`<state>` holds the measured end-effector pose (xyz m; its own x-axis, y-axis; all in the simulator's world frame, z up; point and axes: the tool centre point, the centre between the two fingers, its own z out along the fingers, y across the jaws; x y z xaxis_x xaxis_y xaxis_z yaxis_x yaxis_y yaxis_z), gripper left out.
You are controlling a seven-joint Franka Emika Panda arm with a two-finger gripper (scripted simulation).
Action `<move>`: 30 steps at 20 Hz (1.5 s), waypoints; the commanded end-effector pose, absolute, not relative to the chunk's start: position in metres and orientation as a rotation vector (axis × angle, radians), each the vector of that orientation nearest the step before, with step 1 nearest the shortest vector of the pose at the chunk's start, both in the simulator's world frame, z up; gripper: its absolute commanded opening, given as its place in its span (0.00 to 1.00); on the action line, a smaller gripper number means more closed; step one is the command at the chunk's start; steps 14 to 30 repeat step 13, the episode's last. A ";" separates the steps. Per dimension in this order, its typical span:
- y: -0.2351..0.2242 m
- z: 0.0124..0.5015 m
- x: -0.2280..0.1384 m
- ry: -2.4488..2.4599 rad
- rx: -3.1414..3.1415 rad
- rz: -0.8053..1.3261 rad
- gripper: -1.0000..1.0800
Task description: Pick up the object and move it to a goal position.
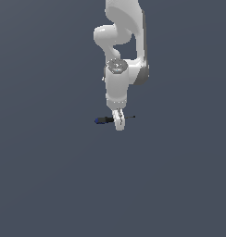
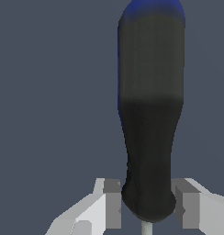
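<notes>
The gripper straddles the screwdriver near where handle meets shaft. Its fingers are closed on the handle, touching it on both sides, gripping it.

The screwdriver is small and slim, with a dark handle, a blue end and a thin dark shaft. It lies level, blue end toward the exterior view's left.

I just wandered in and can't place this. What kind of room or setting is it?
Not a real room, it seems: a computer-made test scene. The ground is one flat grey-blue sheet with no walls or furniture. A smooth white robot arm reaches down, its hand around a small screwdriver.
</notes>
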<state>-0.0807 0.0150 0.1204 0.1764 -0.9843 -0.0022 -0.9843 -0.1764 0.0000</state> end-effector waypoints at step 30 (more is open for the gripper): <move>0.027 0.166 -0.098 2.016 -2.410 0.000 0.00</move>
